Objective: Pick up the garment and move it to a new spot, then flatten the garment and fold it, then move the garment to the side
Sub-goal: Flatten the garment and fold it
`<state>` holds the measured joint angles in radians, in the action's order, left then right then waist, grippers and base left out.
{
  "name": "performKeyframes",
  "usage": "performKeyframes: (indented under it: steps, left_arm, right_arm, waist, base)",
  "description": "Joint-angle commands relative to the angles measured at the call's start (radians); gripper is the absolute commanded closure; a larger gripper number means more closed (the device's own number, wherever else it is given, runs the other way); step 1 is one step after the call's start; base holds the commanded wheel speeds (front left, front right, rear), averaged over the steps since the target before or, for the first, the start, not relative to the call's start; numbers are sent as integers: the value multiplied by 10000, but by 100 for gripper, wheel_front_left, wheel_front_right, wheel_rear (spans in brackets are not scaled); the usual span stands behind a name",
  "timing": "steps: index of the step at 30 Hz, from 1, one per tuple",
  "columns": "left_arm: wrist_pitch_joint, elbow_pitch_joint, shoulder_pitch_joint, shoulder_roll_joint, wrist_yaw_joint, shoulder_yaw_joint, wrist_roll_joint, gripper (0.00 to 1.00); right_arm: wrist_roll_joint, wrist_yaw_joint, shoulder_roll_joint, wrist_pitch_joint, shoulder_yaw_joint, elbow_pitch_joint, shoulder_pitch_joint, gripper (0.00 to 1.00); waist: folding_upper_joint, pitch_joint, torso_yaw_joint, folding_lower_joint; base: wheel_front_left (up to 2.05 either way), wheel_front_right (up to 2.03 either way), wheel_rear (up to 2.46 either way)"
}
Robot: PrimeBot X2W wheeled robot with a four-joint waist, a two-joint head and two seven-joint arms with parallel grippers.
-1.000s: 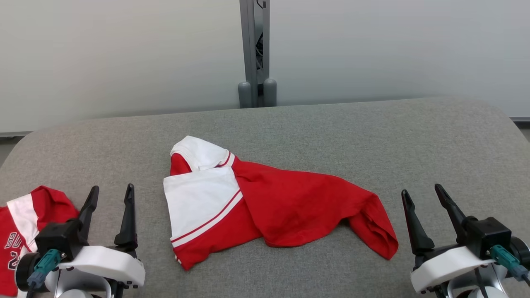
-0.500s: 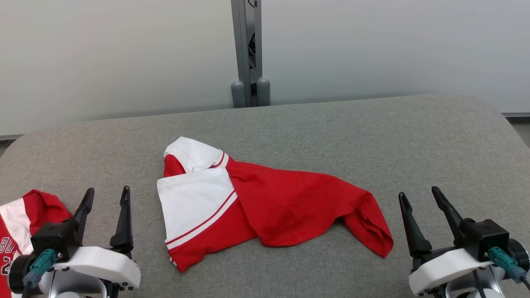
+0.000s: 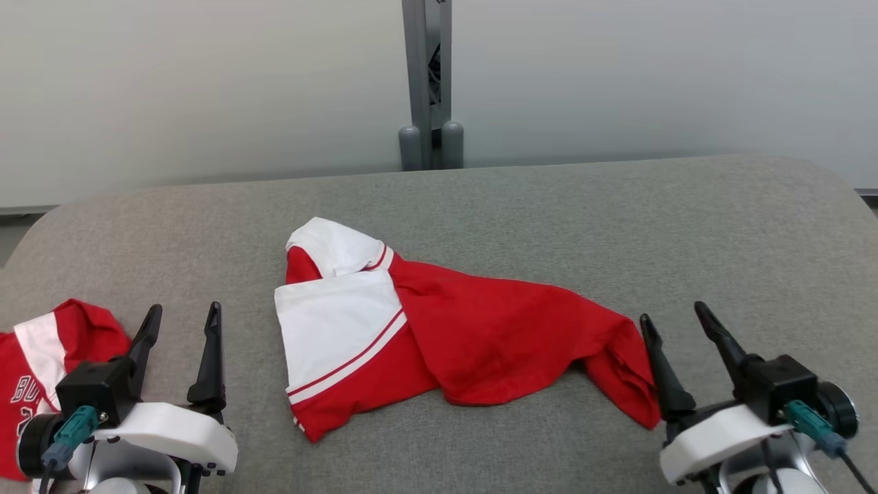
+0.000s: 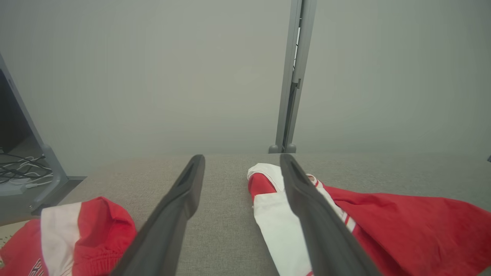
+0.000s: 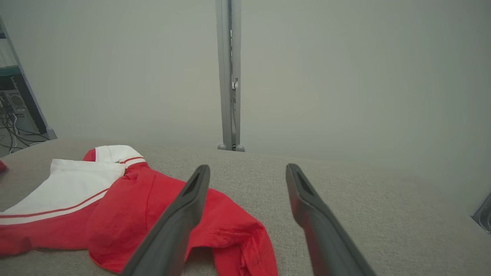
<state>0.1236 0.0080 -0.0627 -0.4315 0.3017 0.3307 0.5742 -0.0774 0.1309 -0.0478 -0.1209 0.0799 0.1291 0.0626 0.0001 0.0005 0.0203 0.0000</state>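
Observation:
The garment [image 3: 446, 336] is a crumpled red and white top lying in the middle of the grey padded table [image 3: 617, 226]. My left gripper [image 3: 186, 309] is open at the lower left, a short way left of the garment's white panel, and holds nothing. My right gripper [image 3: 673, 312] is open at the lower right, its left finger beside the garment's red right end. In the left wrist view the garment [image 4: 402, 226] lies to the right of my open gripper [image 4: 241, 158]. In the right wrist view the garment [image 5: 134, 207] spreads left of my open gripper [image 5: 247, 167].
A second red garment [image 3: 41, 357] with a white stripe and lettering lies at the table's left edge, beside my left gripper, and shows in the left wrist view [image 4: 69, 234]. A grey post [image 3: 431, 82] stands behind the table against a pale wall. Cables [image 4: 19, 172] lie on the floor at far left.
The head camera has swayed slightly right, then left. My right gripper has moved left, closer to the garment's red right end. The garment and the left gripper have stayed put.

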Motion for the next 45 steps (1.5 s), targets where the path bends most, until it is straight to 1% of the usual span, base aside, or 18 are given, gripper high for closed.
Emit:
performKeyframes:
  steps: [1,3,6,9,14,19,21,24,25,26,27,32,33,35,38,40,43,45]
  left_arm:
    - [-4,-44,-169,-12,34,9,-16,0]
    - [-28,-94,-360,52,-39,84,-12,0]
    - [21,-149,-666,157,-119,206,-116,0]
    - [97,-116,-1007,249,-203,312,-178,0]
    - [323,173,-1475,579,-346,493,-181,0]
    - [610,533,-1832,873,-500,627,-177,0]
    - [709,706,-1930,949,-542,649,-149,0]
    - [846,945,-2034,1063,-646,635,-127,0]
    - [879,1019,-2056,1081,-644,633,-110,0]
    - [920,1070,-2113,1095,-650,615,-111,0]
    - [940,1131,-2172,1087,-668,599,-122,0]
    - [1010,1321,-2210,1078,-738,594,-125,0]
    - [1043,1400,-2220,1009,-741,540,-111,0]
    - [1045,1424,-2215,971,-728,516,-114,0]
    - [994,1402,-2166,881,-675,489,-105,0]
    - [968,1369,-2091,804,-619,444,-95,0]
    - [926,1269,-2007,744,-553,431,-90,0]
    - [869,1193,-1953,717,-536,442,-90,0]
  right_arm:
    - [127,-3,-59,87,171,-22,203,0]
    - [270,-3,-237,228,572,-31,334,0]
    - [307,-3,-699,537,1656,119,725,0]
    - [80,-3,-1253,1007,2763,530,1143,0]
    - [-412,-3,-1900,1608,4279,1357,1826,0]
    - [-705,-3,-2402,1922,5364,2129,2418,0]
    - [-843,-3,-2595,2065,5786,2405,2587,0]
    - [-1143,-3,-2721,2250,6262,2688,2809,0]
    - [-1243,-3,-2728,2258,6318,2745,2857,54]
    - [-1306,-4,-2738,2221,6314,2759,2913,95]
    - [-1353,-4,-2769,2187,6328,2757,2986,100]
    - [-1596,-4,-2810,1677,5992,2256,3169,100]
    - [-1647,-3,-2784,1443,5700,1796,3178,100]
    - [-1665,-3,-2814,1348,5520,1559,3150,100]
    - [-1611,-4,-2794,1066,4647,747,2959,100]
    - [-1481,-3,-2660,973,3915,136,2784,100]
    - [-1280,-3,-2473,1044,2758,-579,2525,100]
    - [-1184,-4,-2330,1143,1944,-825,2333,100]
  waist:
    - [-1,110,172,0]
    - [-1,286,443,0]
    - [-1,599,835,0]
    - [-1,968,1231,0]
    - [-1,1566,1801,0]
    - [-1,2044,2140,0]
    - [-1,2158,2200,0]
    - [-1,2281,2176,0]
    - [-1,2316,2138,0]
    - [-1,2357,2091,0]
    - [-1,2380,2035,0]
    - [-1,2361,1775,0]
    - [-1,2308,1593,0]
    - [-1,2271,1498,0]
    - [-1,2111,1251,0]
    - [-1,1998,1096,0]
    - [-1,1868,929,0]
    - [-1,1805,859,0]
  base:
    - [0,0,0]
    - [0,0,0]
    - [0,0,0]
    - [0,0,0]
    - [0,0,0]
    - [0,0,0]
    - [0,0,0]
    - [0,0,0]
    - [0,0,0]
    - [0,0,0]
    - [0,0,0]
    - [0,0,0]
    - [0,0,0]
    - [0,0,0]
    - [0,0,0]
    - [0,0,0]
    - [0,0,0]
    - [0,0,0]
